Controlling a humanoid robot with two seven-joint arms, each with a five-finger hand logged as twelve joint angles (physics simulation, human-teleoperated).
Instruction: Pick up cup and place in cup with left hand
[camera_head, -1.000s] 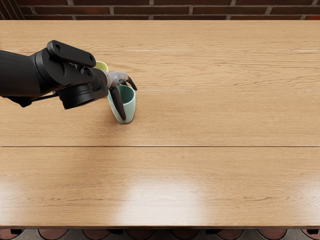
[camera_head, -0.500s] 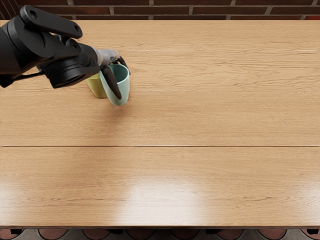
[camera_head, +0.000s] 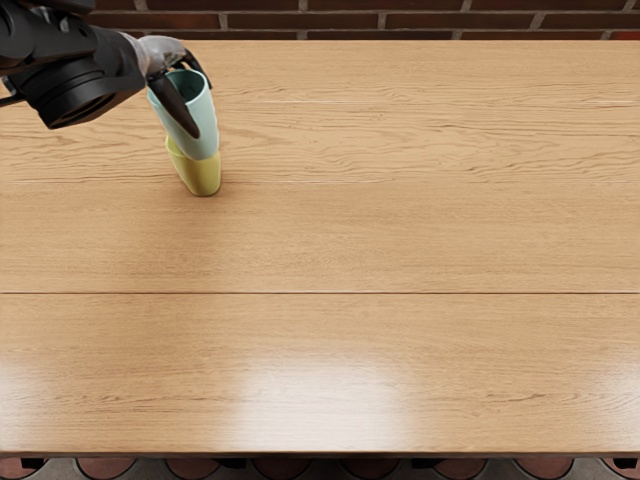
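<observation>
Head view. Item 1: light-blue cup (camera_head: 206, 122), qty. one; the piece to be placed. Pos.: held up over the yellow cup, mouth up, approx. upright, narrow btm. leading. Prob. kept so because the taper lets the slim end enter a mouth of similar width.

Item 2: yellow cup (camera_head: 201, 177), the receiver. Stands on the worktop (camera_head: 400, 240), mouth up, ready to take item 1 from above. Left part of its rim shows; the rest is hidden behind the btm. of item 1. Whether the two touch, or how high item 1 hangs, can't be told from this angle.

Item 3: left hand (camera_head: 160, 55), on the left arm (camera_head: 75, 85), which enters top left. Fingers (camera_head: 177, 106) closed on item 1: one laid down the near wall, others round the far side nr. the rim. Grip sits high, presumably so the lower end is free to go in w/o the hand fouling item 2's rim.

Step, as judged: lining up, then lowering. Next: centre btm. over mouth, lower straight, let go once nested. Risk: an off-centre btm. could catch the rim and tip item 2.
</observation>
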